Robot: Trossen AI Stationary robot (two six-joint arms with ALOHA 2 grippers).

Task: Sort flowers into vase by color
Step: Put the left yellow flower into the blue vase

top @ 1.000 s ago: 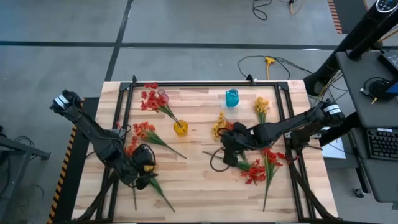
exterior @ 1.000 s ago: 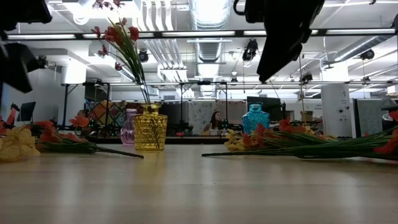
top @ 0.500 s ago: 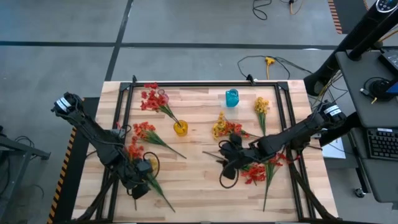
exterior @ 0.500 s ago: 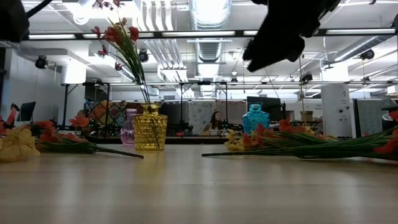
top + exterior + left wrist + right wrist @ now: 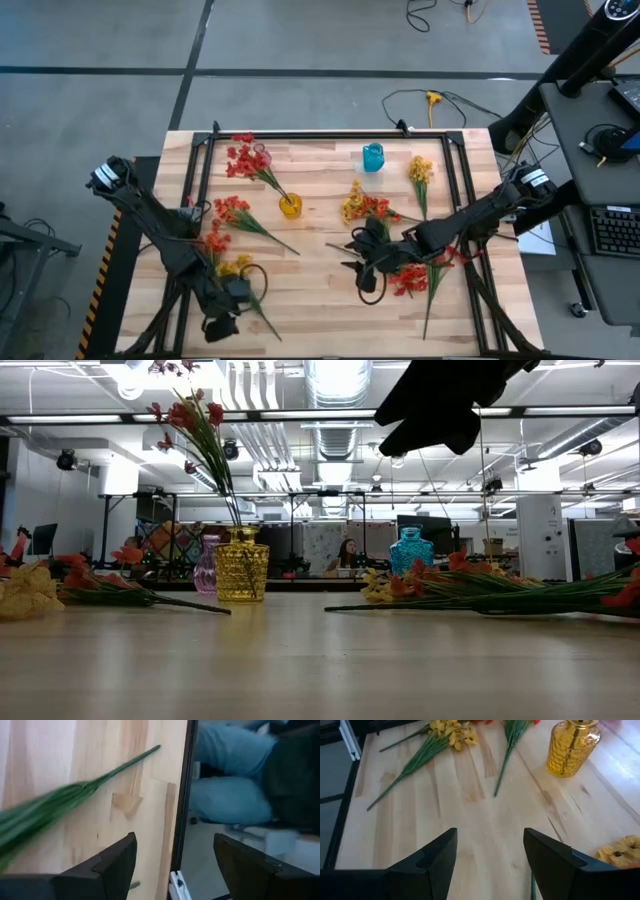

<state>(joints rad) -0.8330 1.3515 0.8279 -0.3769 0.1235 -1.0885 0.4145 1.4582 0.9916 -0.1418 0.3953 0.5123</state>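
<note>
On table: vases 3 (image 5: 290, 207) | left tool (image 5: 222, 322) wide, empty | right tool (image 5: 357, 268) wide, empty

yellow vase (image 5: 290, 207), blue vase (image 5: 372, 157), red-orange flowers (image 5: 243, 160)

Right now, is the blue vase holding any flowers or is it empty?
Empty. The blue vase stands upright near the table's far edge with no stems rising from it in the high or low view; only the yellow vase holds red sprigs.

Grey concrete floor (image 5: 300, 40) filled the frame's upper half. A desk (image 5: 590, 190) with a keyboard (image 5: 612, 230) stood at right. Ceiling strip lights (image 5: 300, 414) glowed.
</note>
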